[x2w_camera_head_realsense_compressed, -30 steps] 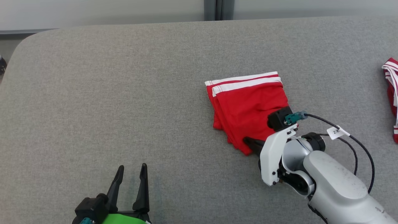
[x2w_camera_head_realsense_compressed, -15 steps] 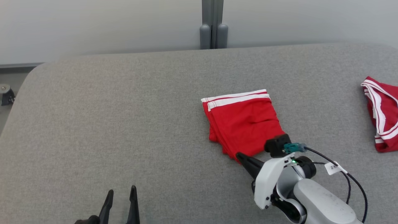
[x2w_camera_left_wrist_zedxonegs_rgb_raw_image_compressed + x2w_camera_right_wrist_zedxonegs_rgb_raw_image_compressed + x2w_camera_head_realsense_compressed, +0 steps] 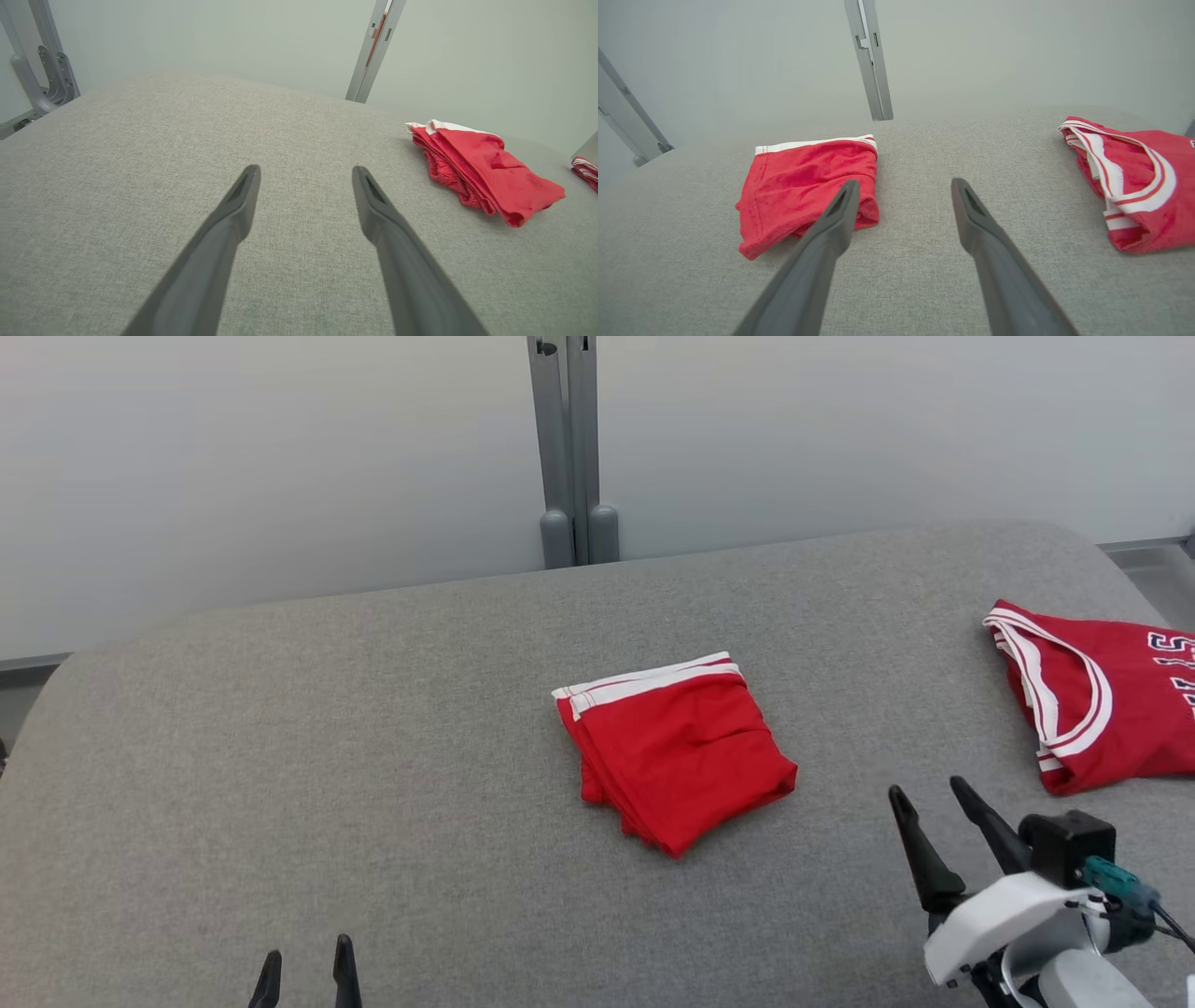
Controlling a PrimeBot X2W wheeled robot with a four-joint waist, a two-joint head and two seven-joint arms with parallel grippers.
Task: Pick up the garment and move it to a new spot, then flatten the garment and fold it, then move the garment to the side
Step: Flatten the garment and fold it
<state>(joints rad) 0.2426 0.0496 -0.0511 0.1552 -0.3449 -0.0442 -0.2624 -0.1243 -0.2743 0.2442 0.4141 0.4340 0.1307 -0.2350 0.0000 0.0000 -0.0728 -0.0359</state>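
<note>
The folded red fabric shorts (image 3: 674,761), white-banded, sit as a soft rumpled square on the middle of the grey woven tabletop (image 3: 373,756). Both left gripper (image 3: 307,949) and right gripper (image 3: 926,790) hover empty, tapered dark fingers spread (clear of the cloth).

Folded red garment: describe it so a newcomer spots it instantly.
On the grey fabric table, look mid-surface, in front of the grey upright post. The folded red garment lies there, a compact stack with a white band along its far edge. Unlike the red jersey to its right, it carries no lettering.
</note>
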